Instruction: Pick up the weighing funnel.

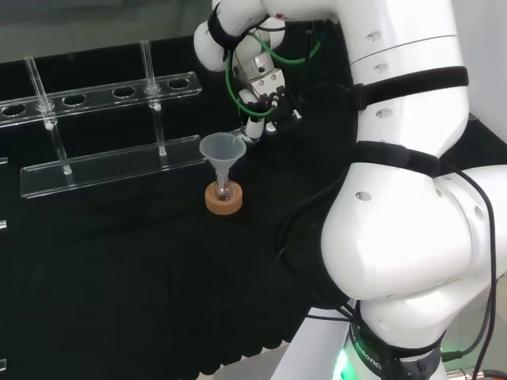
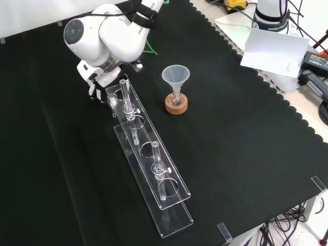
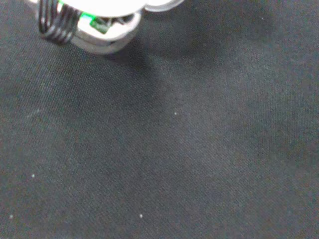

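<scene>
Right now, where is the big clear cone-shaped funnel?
In the front view, the funnel stands mouth up, stem in a small flask on a brown cork ring, right of the far end of the long clear rack.

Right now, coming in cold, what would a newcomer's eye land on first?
The arm's big white links crowd the head view's right. In the front view the funnel stands mouth up in a small flask on a cork ring, the one warm colour on the black cloth. Left of it a long clear rack runs toward the camera from beside the hand.
</scene>
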